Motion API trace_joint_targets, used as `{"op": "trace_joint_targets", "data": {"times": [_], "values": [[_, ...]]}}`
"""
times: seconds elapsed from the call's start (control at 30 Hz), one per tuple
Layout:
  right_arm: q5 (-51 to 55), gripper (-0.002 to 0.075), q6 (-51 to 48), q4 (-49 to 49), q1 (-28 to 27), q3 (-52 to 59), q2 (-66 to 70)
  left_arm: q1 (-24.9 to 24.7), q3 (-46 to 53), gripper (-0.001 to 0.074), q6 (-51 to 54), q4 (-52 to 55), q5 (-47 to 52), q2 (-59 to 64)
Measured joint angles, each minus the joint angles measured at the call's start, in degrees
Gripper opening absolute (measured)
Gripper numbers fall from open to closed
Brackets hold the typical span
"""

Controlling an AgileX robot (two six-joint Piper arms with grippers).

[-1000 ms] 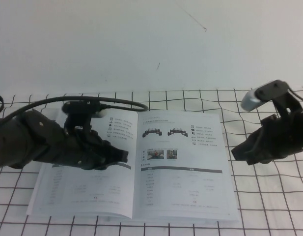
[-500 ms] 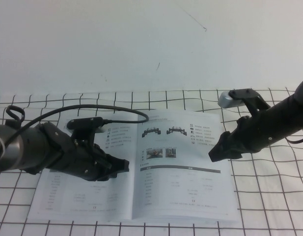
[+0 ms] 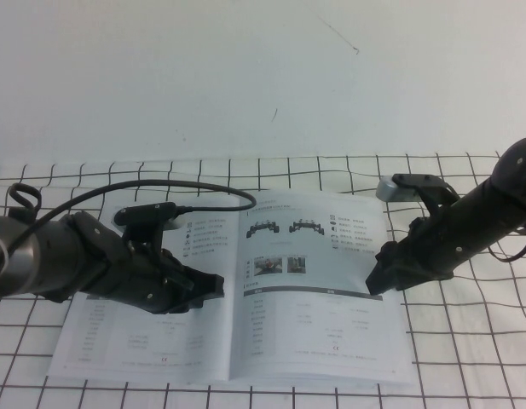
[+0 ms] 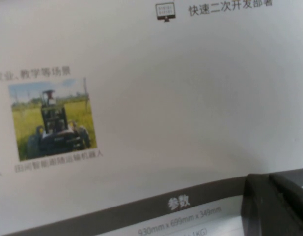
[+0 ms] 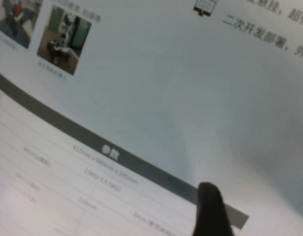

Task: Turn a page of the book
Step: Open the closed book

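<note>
The right end effector (image 3: pixel 375 279) rests at the outer edge of the page (image 3: pixel 318 290), beside the dark grey bar; whether its fingers are open or closed, I cannot tell. Compared with half a second ago it sits slightly lower and more to the left, and the arm reaches in at a steeper angle. The left end effector (image 3: pixel 213 285) stays on the left leaf of the book (image 3: pixel 143 336), hardly moved; its state I also cannot tell. The book lies open and flat on the tabletop (image 3: pixel 467 341), which has a white cloth with a black grid. Behind is a plain white wall (image 3: pixel 245 77).
</note>
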Motion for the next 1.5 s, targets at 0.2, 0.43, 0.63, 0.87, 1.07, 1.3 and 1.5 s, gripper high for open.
{"op": "trace_joint_targets", "data": {"times": [0.2, 0.43, 0.63, 0.87, 1.07, 1.3, 1.5], "values": [[0.3, 0.0418, 0.1, 0.8, 0.0, 0.0, 0.1, 0.0, 0.0, -0.0003, 0.0, -0.1, 0.1, 0.0], [1.0, 0.0419, -3.5, 8.1, -0.4, 0.0, 0.7, 0.0, 0.0, -0.0003, 0.0, -0.2, 0.1, 0.0], [1.7, 0.0419, -8.2, 15.4, 0.0, 0.0, 0.7, 0.0, 0.0, -0.0003, -0.2, -0.3, 0.1, 0.0], [5.2, 0.0419, -6.4, 10.0, 0.0, -3.0, 0.7, 0.0, 0.0, -0.0003, -0.2, -0.4, 0.0, 0.0], [10.3, 0.0419, 5.2, -6.9, 0.0, -6.6, -2.3, 0.0, 0.0, -0.0003, -0.2, -0.4, 0.0, 0.0], [10.2, 0.0419, 9.9, -12.0, 1.0, -5.9, -1.4, 0.0, 0.0, -0.0003, -1.3, -0.4, -0.5, 0.0], [8.1, 0.0419, 12.4, -12.2, 2.6, -5.8, -0.5, 0.0, 0.0, -0.0003, -1.3, -0.5, -0.5, 0.0]]}}
